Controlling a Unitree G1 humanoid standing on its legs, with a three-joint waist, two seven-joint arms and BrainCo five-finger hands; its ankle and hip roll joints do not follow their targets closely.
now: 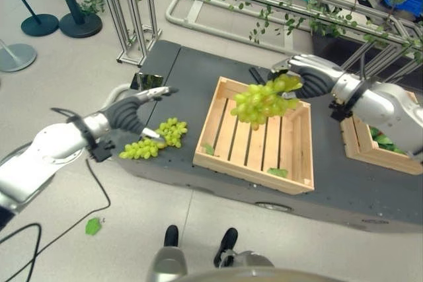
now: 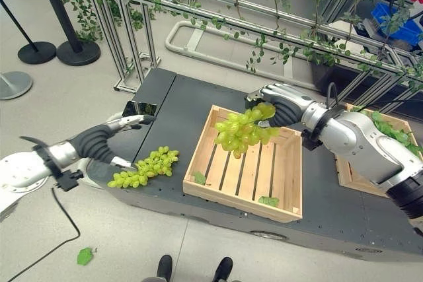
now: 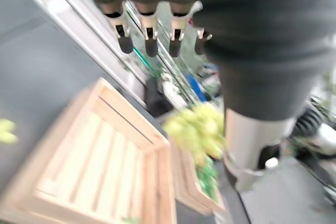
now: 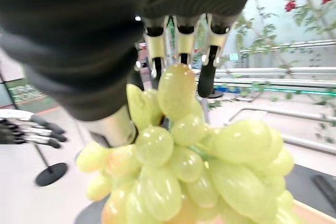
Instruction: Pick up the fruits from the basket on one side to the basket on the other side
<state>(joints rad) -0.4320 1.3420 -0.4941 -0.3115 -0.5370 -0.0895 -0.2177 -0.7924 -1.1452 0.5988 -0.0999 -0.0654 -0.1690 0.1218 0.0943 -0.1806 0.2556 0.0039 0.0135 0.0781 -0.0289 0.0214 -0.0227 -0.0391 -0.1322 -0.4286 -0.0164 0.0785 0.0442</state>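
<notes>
Right hand [image 2: 281,107] is carrying a grape bunch [image 2: 241,128] over the middle crate [image 2: 243,175], fingers [image 4: 206,77] curled onto the top of the bunch so it is hanging below them, clear of the slats. Judging by the hang, it is gripping near the stem end, which is letting the weight drop straight and keeping the berries from being squeezed. The bunch is sitting toward 12 o'clock of the crate, just inside the far rim, so it is likely mid-transfer from the far crate [image 1: 370,143] at 3 o'clock, which is holding green leaves. A second bunch [image 1: 155,139] is lying on the dark tabletop [image 1: 192,77] at 9 o'clock of the middle crate, outside any crate, near the tabletop's front-left edge. Left hand [image 1: 132,111] is hovering high above the table, fingers [image 3: 149,38] straight and relaxed, holding nothing; the thumb is well clear of the bunch, not touching it. My read: left is waiting its turn or lining up a grab, unclear which. A couple of loose leaves are lying on the crate floor. Risk: berries shedding if the right hand lets go from height; lower before opening.
</notes>
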